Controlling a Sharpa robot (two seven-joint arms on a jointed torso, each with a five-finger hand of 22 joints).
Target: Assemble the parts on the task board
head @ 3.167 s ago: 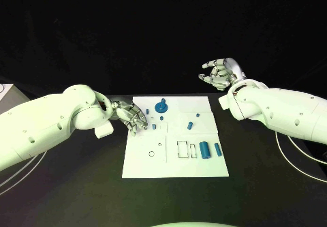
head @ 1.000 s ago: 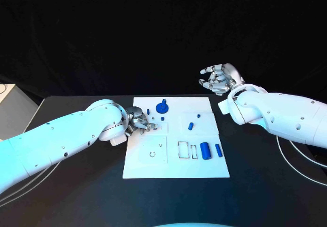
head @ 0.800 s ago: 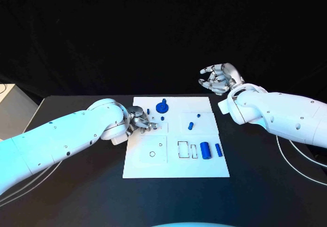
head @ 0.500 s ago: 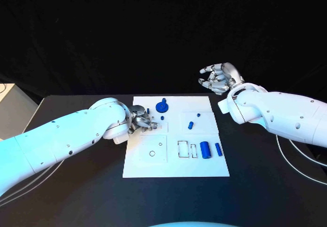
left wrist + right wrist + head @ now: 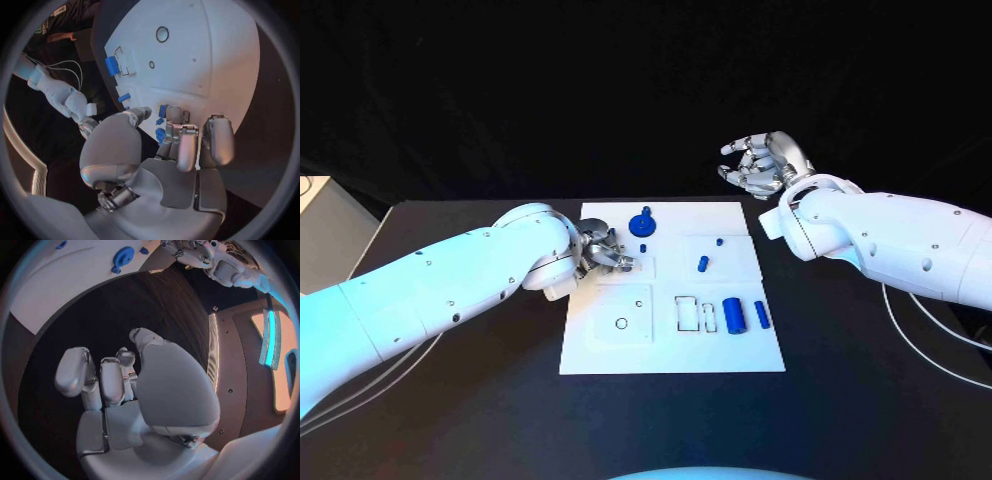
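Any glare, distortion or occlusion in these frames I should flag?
Head view: blue-tinted light, left arm washed pale, task board bright but readable. Left wrist view: fisheye bends the board edge; the left robot hand covers the small parts at its fingertips. Right wrist view: the right robot hand is sharp, a bright strip glares at the rim.

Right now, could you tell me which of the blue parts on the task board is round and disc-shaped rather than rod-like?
It is the blue wheel-like part at the far edge of the task board. The other blue parts, such as the large cylinder, are elongated.
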